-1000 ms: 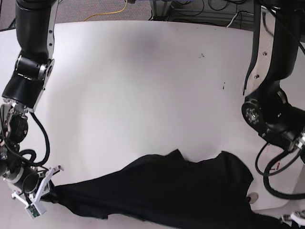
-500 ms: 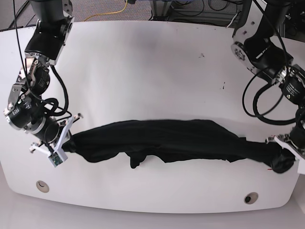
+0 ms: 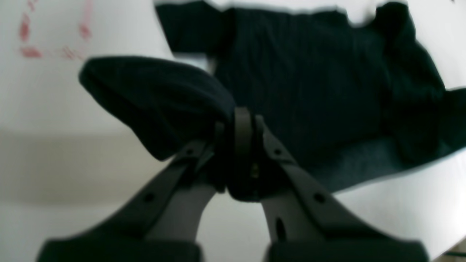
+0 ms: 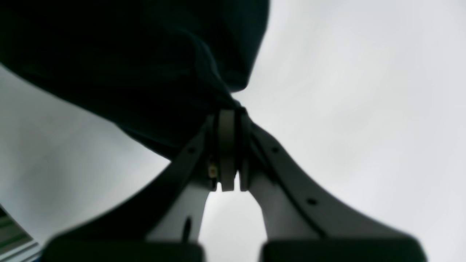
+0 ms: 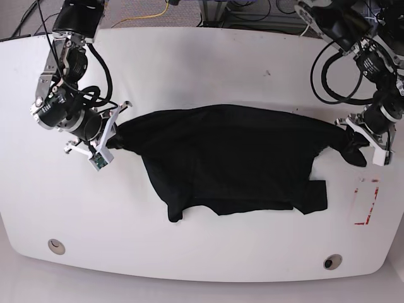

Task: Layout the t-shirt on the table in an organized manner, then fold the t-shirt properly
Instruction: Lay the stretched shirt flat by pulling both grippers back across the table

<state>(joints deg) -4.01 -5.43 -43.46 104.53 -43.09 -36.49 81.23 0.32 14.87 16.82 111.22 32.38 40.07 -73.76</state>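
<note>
The t-shirt [image 5: 233,158] is soft, light cloth with no stiffness of its own, so it will sag, drape and bunch wherever nothing supports it, and it should slide easily over the glossy white bench [image 5: 202,76]; the best places to take hold are probably the outer edges and corners, such as shoulders, sleeve ends or hem corners, pinched through the full thickness so that a pull spreads the body flat instead of rucking it. It is plain black with no print, and it lies across the middle of the bench, stretched along its upper edge between the two arms while the lower part spreads loosely toward the near side with uneven flaps and a small fold at its lower left in the base view. The left gripper [image 3: 238,123] has its jaws closed on a bunched end of the fabric, which bulges out beside them, near the red tape outline [image 5: 366,205] on the bench. The right gripper [image 4: 227,116] likewise has its jaws clamped shut on a gathered end of the cloth, which fans out dark above them. Two round grommets [image 5: 55,245] sit near the bench's front edge, well apart from the garment. The layout looks only partly done, as the lower edge is not yet straight.
</note>
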